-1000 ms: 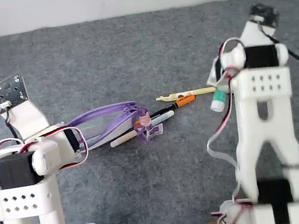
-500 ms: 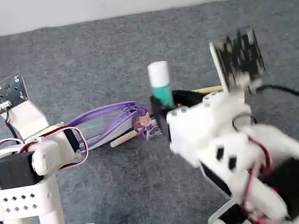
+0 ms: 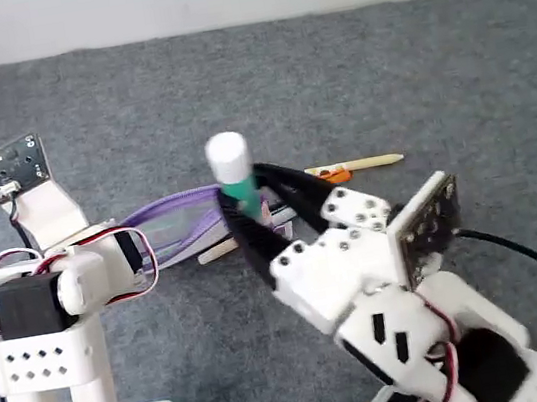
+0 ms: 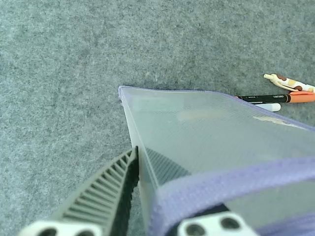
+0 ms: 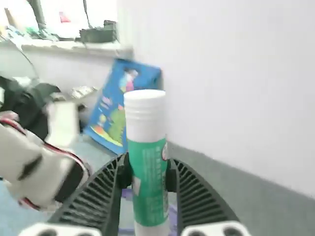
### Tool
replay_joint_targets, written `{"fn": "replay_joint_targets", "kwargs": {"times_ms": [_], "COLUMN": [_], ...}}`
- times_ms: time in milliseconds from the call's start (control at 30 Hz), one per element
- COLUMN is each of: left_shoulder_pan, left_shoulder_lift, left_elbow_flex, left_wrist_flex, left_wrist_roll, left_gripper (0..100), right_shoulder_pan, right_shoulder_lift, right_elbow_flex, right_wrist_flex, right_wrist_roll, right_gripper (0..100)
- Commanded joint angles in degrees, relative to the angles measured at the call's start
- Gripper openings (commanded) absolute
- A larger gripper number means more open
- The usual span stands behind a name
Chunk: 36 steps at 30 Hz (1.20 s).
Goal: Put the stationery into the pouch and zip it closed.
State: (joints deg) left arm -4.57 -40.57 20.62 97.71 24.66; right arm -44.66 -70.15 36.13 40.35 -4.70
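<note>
Clear plastic with a purple zip, the pouch (image 4: 206, 132) lies on the grey counter (image 3: 330, 70), one end pinched between the fingers of my left hand (image 4: 140, 164). Just past that, my right hand (image 5: 147, 169) is clamped around the glue stick (image 5: 144, 128), cap up, held in the air over the pouch's zip end. Farther out, the pens (image 3: 349, 167) lie loose on the counter, beside the pouch's end. My worry is the mouth: I cannot tell how wide it gapes. An upright stick could catch the zip, drag the pouch, or slip from my grip and roll off.
</note>
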Motion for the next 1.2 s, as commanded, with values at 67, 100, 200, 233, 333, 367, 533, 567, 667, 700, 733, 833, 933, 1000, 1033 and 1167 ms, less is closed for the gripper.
{"fn": "replay_joint_targets", "kwargs": {"times_ms": [67, 100, 200, 233, 333, 367, 533, 567, 667, 700, 733, 833, 933, 1000, 1033, 1167], "left_shoulder_pan": [-0.44, -0.44, -0.44, -0.44, -0.44, -0.44, -0.44, -0.44, -0.44, -0.44, -0.44, -0.44, -0.44, -0.44, -0.44, -0.44], "left_shoulder_lift": [2.73, 2.73, 2.73, 2.73, 2.73, 2.73, 2.73, 2.73, 2.73, 2.73, 2.73, 2.73, 2.73, 2.73, 2.73, 2.73], "left_elbow_flex": [-0.13, -0.13, -0.13, -0.13, -0.13, -0.13, -0.13, -0.13, -0.13, -0.13, -0.13, -0.13, -0.13, -0.13, -0.13, -0.13], "left_wrist_flex": [-0.97, -0.97, -0.97, -0.97, -0.97, -0.97, -0.97, -0.97, -0.97, -0.97, -0.97, -0.97, -0.97, -0.97, -0.97, -0.97], "left_wrist_roll": [0.53, 0.53, 0.53, 0.53, 0.53, 0.53, 0.53, 0.53, 0.53, 0.53, 0.53, 0.53, 0.53, 0.53, 0.53, 0.53], "left_gripper": [1, 1, 1, 1, 1, 1, 1, 1, 1, 1, 1, 1, 1, 1, 1, 1], "right_shoulder_pan": [-2.77, -2.77, -2.77, -2.77, -2.86, -3.03, -7.08, -7.78, -8.48, -8.48, -8.40, -8.40, -8.40, -8.40, -8.40, -8.40], "right_shoulder_lift": [6.46, 7.69, 11.82, 13.23, 16.48, 17.19, 17.71, 17.71, 17.71, 17.71, 17.71, 17.71, 17.71, 17.71, 17.63, 15.34], "right_elbow_flex": [2.55, 2.99, 3.96, 4.13, 4.22, 4.22, 6.33, 7.47, 9.85, 10.11, 10.11, 10.20, 10.20, 9.93, 9.93, 9.93], "right_wrist_flex": [-14.02, -15.69, -19.82, -21.05, -22.73, -22.73, -22.64, -22.64, -22.64, -22.64, -22.64, -22.64, -22.64, -22.55, -22.55, -21.32], "right_wrist_roll": [0.09, 0.09, -0.09, -0.09, -0.26, -0.26, -0.18, -0.18, -0.18, -0.09, -0.09, 0.18, 0.18, 0.26, 0.26, 1.85], "right_gripper": [0.8, 0.8, 0.8, 0.8, 0.8, 0.8, 1.0, 1.2, 1.9, 3.5, 5.9, 15.1, 17.7, 16.3, 15.5, 14.8]}}
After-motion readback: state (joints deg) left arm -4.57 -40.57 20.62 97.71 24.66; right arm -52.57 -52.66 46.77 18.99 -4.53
